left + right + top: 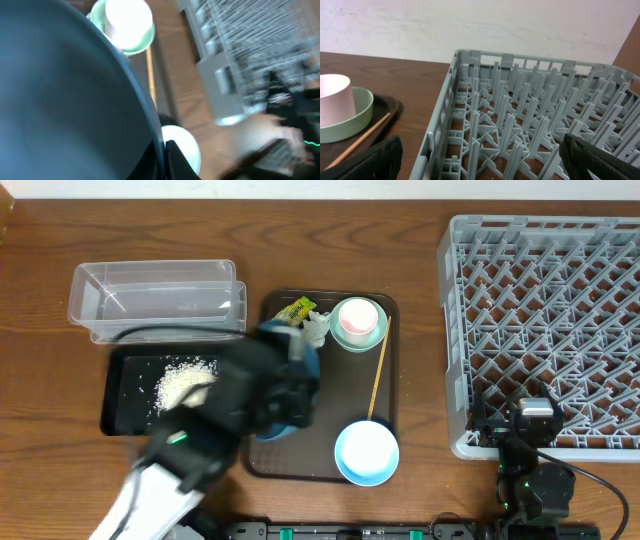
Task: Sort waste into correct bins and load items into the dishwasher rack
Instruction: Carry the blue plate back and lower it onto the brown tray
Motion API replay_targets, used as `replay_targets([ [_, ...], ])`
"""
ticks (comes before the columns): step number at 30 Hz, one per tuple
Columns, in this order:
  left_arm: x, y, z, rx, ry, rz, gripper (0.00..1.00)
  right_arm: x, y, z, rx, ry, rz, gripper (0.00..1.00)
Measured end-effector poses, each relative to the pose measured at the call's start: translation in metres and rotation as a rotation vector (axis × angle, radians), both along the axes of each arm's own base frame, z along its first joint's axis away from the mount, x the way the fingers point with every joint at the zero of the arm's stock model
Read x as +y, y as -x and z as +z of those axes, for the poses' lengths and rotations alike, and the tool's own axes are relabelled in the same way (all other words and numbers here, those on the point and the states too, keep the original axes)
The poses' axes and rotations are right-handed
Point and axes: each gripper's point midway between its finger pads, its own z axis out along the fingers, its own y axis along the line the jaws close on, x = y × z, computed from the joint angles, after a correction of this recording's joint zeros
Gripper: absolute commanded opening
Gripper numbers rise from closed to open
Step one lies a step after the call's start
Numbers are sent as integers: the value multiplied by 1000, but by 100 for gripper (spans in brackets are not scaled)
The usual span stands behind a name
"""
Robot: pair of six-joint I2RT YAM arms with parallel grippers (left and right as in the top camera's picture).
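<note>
Item: lg dark-blue bowl [65,100], at left side of brown tray [385,395]. Rim pinched in left tool [164,157], jaws closed. Prob. rigid, smooth, slippery; take by rim. Right tool [482,160] wide open, empty, by rack [540,330].

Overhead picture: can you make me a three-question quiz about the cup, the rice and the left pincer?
1. What colour is the cup that sits in the mint bowl?
A) pink B) red C) black

2. Where is the rice?
A) in the mint bowl B) in the black tray C) in the cup

3. What is the left pincer doing?
A) standing open B) shut on the dark-blue bowl's rim C) shut on the cup

Answers:
1 A: from above the cup shows pale pink.
2 B: the white grains lie heaped on the tray's dark floor.
3 B: the left wrist view shows it pinching the rim.
</note>
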Motion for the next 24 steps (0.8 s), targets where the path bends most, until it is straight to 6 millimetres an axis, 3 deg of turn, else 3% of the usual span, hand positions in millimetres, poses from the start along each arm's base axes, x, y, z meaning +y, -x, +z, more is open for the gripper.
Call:
replay_targets([
  [6,-45,-11,-57,34,-166,-15,6,0,0,0,0,0,0,99],
  [13,-47,-17,-113,125,-313,36,6,0,0,0,0,0,0,99],
  [17,-46,-20,-128,152,-341,57,7,0,0,0,0,0,0,99],
  [24,-47,-18,-131,172,-334,73,6,0,0,0,0,0,0,99],
])
